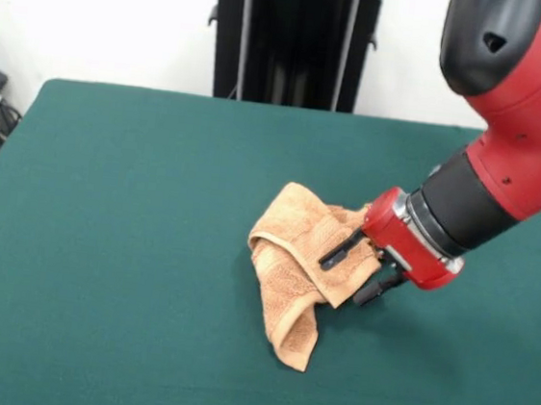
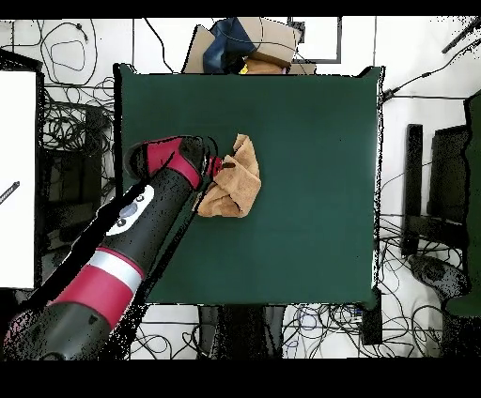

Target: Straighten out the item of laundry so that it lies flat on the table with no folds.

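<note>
Surroundings: cables, boxes, panels off the table.
Tangled black cables (image 2: 70, 127) on the pale floor both sides; cardboard boxes (image 2: 254, 42) with a dark blue item beyond one end; white panel (image 2: 17, 178) at picture-left; black frame (image 1: 293, 36) against the white wall.

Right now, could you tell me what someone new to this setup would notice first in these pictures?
The big red and black arm catches the eye first, slanting down from the front view's upper right. Its gripper has its jaws around the edge of a crumpled tan-orange terry-cloth towel, bunched in folds. The towel lies near the middle of the wide dark green felt-covered table.
</note>
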Action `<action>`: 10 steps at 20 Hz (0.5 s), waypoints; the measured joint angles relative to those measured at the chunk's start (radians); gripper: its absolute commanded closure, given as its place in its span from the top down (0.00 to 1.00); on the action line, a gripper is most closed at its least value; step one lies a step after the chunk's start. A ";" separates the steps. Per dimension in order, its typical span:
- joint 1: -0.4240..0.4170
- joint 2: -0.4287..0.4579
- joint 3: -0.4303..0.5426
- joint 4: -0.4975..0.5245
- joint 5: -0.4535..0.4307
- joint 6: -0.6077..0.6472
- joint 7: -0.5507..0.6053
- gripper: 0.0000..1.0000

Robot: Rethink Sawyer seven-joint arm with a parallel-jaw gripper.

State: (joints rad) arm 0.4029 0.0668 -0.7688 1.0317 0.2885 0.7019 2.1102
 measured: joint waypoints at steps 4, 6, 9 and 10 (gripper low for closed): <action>-0.001 0.013 0.000 -0.010 0.000 0.000 0.000 1.00; -0.001 0.015 0.000 -0.013 0.000 0.000 0.000 1.00; -0.002 0.016 0.000 -0.016 0.000 0.000 0.000 1.00; -0.002 0.017 0.000 -0.017 0.000 0.000 0.000 1.00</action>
State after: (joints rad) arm 0.4009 0.0838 -0.7690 1.0146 0.2887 0.7019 2.1102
